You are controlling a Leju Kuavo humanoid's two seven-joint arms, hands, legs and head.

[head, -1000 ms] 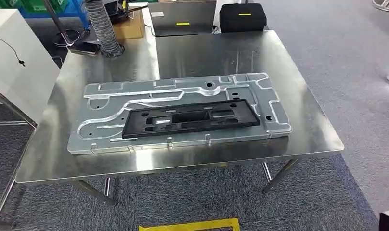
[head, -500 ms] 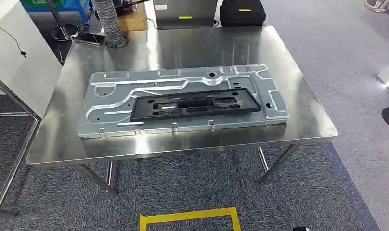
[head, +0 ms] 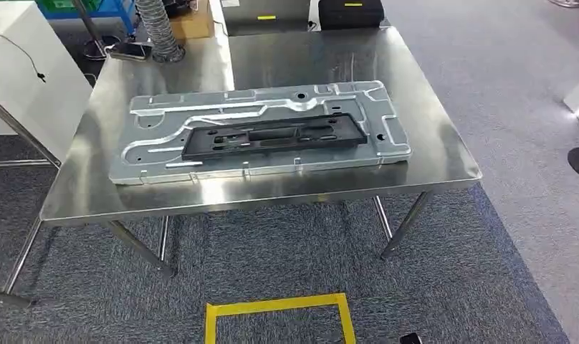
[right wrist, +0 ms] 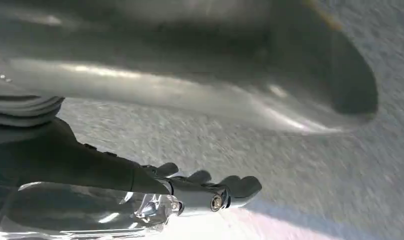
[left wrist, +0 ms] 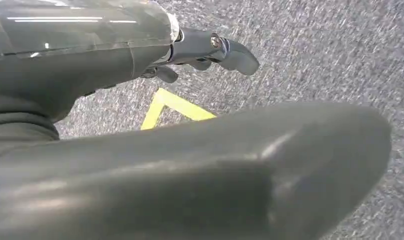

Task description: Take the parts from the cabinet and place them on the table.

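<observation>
Parts [head: 272, 136] lie on the table [head: 444, 154]; both robot hands [left wrist: 210, 50] [right wrist: 210, 195] hang apart, empty, fingers loose.

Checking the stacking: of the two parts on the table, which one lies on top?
The black plastic frame lies on top, resting on the larger silver metal panel.

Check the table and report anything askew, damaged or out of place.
Nothing stands out. The black plastic part lies flat on the large metal panel, which rests fully on the steel table, slightly angled to its edges but not overhanging. No damage shows.
</observation>
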